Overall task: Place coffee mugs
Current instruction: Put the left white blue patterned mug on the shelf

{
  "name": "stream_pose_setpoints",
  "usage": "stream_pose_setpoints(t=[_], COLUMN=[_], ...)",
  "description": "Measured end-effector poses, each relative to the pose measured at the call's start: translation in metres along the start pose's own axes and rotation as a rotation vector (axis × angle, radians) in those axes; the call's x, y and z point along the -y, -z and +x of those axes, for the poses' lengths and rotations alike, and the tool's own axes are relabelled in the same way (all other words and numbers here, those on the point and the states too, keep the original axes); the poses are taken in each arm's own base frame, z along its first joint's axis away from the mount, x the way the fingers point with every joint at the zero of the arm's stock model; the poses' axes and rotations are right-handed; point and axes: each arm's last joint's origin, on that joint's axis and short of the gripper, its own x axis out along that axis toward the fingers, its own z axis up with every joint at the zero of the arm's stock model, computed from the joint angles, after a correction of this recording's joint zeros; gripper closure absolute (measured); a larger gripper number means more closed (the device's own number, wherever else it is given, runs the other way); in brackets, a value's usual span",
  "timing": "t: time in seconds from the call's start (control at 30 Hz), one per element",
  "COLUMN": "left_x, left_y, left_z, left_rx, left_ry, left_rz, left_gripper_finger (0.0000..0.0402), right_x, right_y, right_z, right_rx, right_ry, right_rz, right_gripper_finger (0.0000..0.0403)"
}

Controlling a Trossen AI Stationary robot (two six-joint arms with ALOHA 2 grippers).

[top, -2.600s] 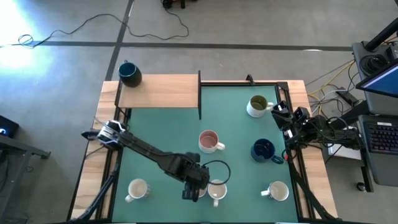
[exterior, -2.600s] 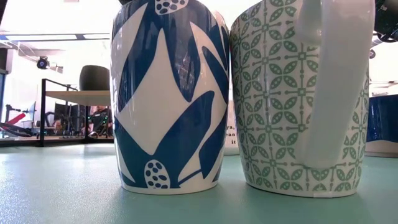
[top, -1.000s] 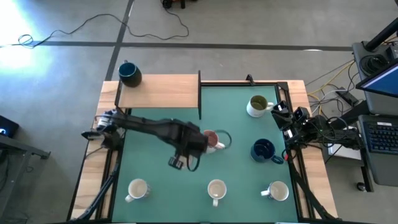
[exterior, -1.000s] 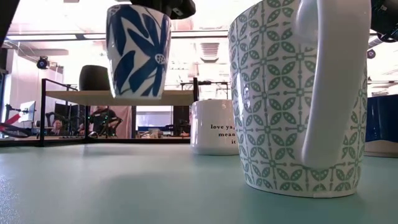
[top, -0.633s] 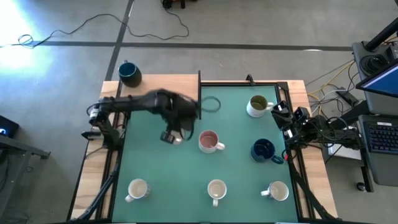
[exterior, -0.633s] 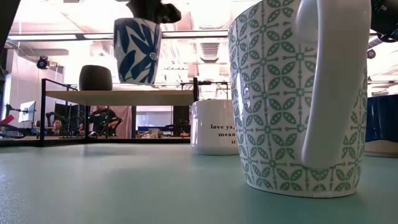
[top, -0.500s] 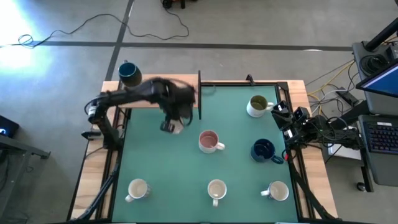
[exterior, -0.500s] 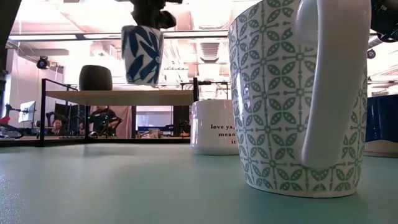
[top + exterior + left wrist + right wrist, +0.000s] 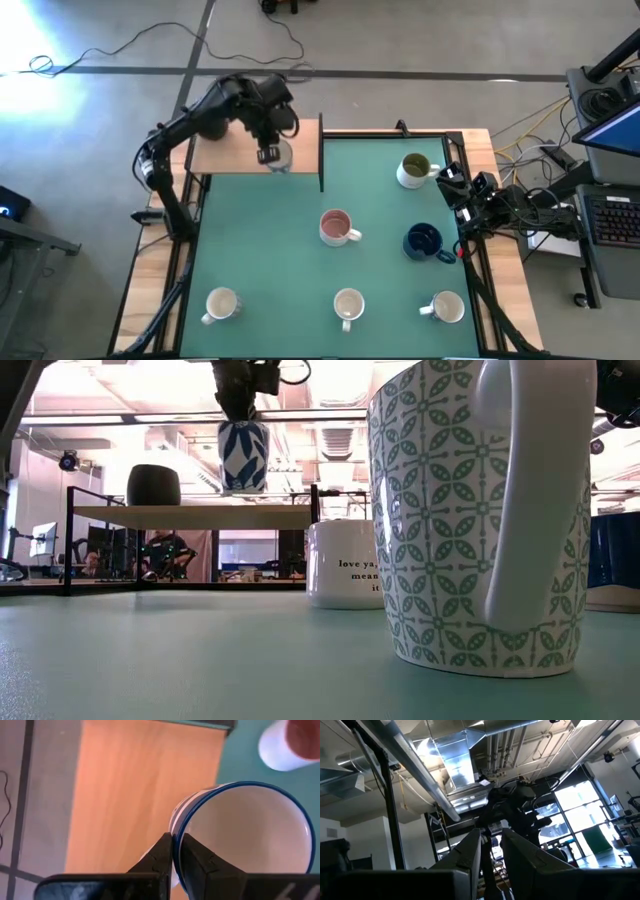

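My left gripper (image 9: 268,152) is shut on a white mug with a blue leaf pattern (image 9: 243,455), which it holds over the right part of the wooden shelf (image 9: 230,150) at the table's far left. A dark mug (image 9: 153,485) stands on that shelf. On the green mat stand an olive-inside mug (image 9: 414,170), a pink-inside mug (image 9: 337,228), a dark blue mug (image 9: 424,242) and three white mugs along the near edge (image 9: 348,305). My right gripper (image 9: 447,180) waits at the table's right edge, open, holding nothing. My left gripper pinches the mug's rim wall (image 9: 175,832) between its two fingers, one finger (image 9: 195,860) inside the mug and the other outside. The fingers come from above, pointing down. The mug hangs below them, nearly upright, mouth up, above the shelf's top.
A black upright divider (image 9: 321,150) bounds the shelf's right end. In the low view a green-patterned white mug (image 9: 480,510) stands very close to the camera, with a lettered white mug (image 9: 345,565) behind it. Cables and equipment lie beyond the right edge (image 9: 560,210).
My left gripper has carried the blue-patterned mug from the mat's near edge, beside the middle white mug there, toward the far left corner, and now holds it over the wooden shelf. The gripper has closed on the mug and lifted it off the mat, mouth up.
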Motion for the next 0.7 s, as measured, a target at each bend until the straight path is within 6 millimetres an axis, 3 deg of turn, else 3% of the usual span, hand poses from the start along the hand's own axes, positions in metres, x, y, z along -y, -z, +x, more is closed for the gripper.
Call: stream_pose_setpoints(t=[0.33, 0.7], left_x=[-0.056, -0.101], left_y=[0.025, 0.053], left_z=[0.006, 0.012], left_rx=[-0.058, -0.106], left_ry=[-0.039, -0.069], left_rz=[-0.104, -0.243], left_gripper_finger=[0.0392, 0.0391], right_x=[0.0, 0.0], right_y=[0.0, 0.0], right_z=[0.0, 0.0], right_rx=[0.0, 0.0], right_ry=[0.0, 0.0], right_rz=[0.0, 0.0], right_gripper_finger=[0.0335, 0.0335])
